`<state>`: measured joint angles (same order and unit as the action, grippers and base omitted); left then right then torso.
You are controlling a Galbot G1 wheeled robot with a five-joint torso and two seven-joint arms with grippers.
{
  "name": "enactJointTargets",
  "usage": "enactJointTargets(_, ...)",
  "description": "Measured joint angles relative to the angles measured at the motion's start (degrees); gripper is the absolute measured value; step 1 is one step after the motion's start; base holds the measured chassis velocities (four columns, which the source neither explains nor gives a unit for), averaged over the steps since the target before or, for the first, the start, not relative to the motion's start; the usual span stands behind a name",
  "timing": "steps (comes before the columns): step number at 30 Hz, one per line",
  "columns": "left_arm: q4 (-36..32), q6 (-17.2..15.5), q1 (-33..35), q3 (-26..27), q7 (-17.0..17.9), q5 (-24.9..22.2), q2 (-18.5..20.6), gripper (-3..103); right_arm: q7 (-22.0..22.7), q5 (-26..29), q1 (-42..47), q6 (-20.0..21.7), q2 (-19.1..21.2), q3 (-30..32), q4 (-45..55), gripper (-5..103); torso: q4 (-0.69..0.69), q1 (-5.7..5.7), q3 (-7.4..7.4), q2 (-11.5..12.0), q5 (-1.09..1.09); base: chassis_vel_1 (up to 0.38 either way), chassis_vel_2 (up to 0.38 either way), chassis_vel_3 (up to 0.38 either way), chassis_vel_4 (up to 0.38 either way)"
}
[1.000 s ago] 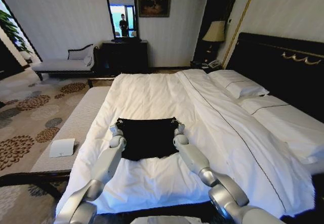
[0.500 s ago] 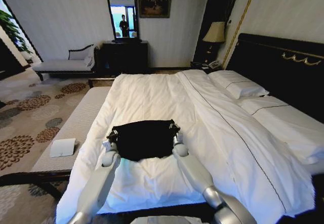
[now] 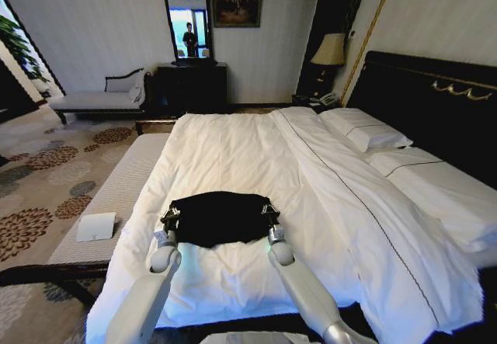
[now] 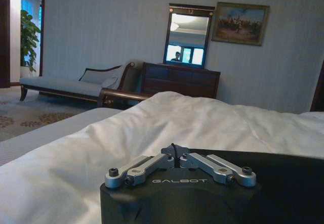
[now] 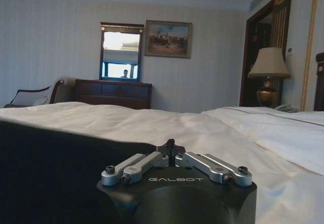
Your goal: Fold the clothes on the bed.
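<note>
A white-covered bed (image 3: 233, 146) spans the centre and right of the head view, dark headboard at far right. The black T-shirt (image 3: 219, 217) is held spread out over the duvet in the lower centre. The left gripper (image 3: 168, 220) is clenched on the shirt's left edge, the right gripper (image 3: 271, 213) clenched on its right edge; both wrist views show the fingers closed on black cloth

- The head camera is looking down across the bed (image 3: 233, 142) from above its side.
- Both wrist cameras are sitting low over the duvet, facing the far wall; all three are sharing the mirror (image 3: 188, 24).
</note>
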<state>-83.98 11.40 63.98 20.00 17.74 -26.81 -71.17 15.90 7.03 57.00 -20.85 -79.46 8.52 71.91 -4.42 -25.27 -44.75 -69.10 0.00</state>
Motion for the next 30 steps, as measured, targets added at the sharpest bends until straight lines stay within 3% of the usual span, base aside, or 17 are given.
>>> enactJointTargets(12,-3.5,1.7,6.3,0.3,-0.1,2.5,1.0,0,-0.5,-0.6,6.5,-0.2,1.6,0.8,6.3,1,0.01,0.00,0.00,0.0,0.00,0.000,0.000,0.000,0.000)
enactJointTargets(30,-5.0,2.5,10.3,1.1,0.4,6.0,-0.2,0,0.1,-1.7,13.3,-0.9,0.6,3.4,9.8,1,0.00,-0.01,-0.01,0.0,0.00,0.000,0.000,0.000,0.000)
